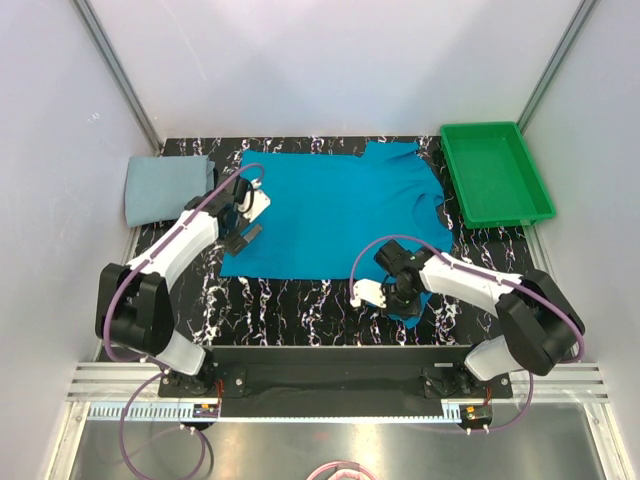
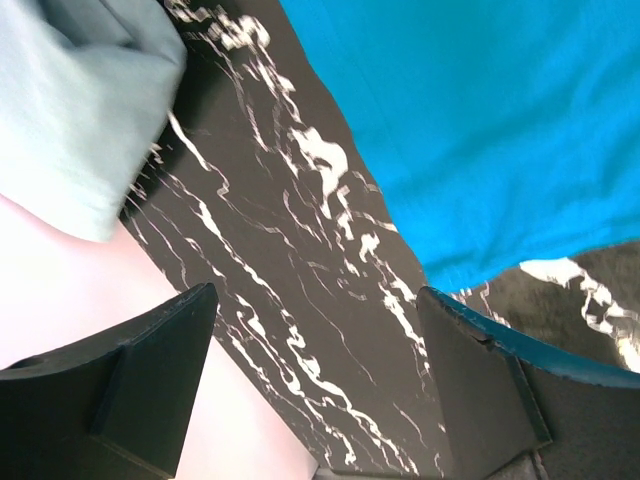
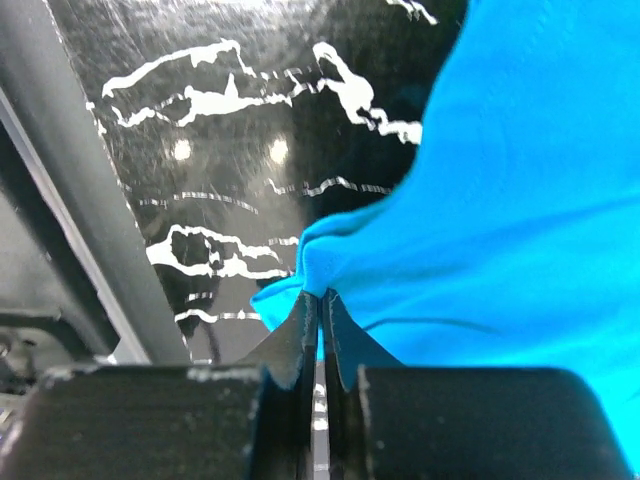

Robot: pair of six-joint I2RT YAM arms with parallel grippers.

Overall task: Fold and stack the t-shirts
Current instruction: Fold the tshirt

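One looks done — the pale grey-blue cloth t-shirt [image 1: 167,187] sits folded at the worktop's [image 1: 290,300] far-left corner; the bright teal-blue cloth t-shirt [image 1: 330,215] lies unfolded mid-worktop, right gripper [image 3: 320,305] pinching its near-right corner, left gripper [image 1: 243,232] spread, empty.

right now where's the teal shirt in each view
Top external: teal shirt spread at centre.
Left wrist: teal shirt fills upper right.
Right wrist: teal shirt on right, edge pinched by right gripper.
Shared landmark: black marbled table beside it in all three.

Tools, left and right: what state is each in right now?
Left tool: open, holding nothing.
Right tool: shut on an edge of the teal t-shirt.
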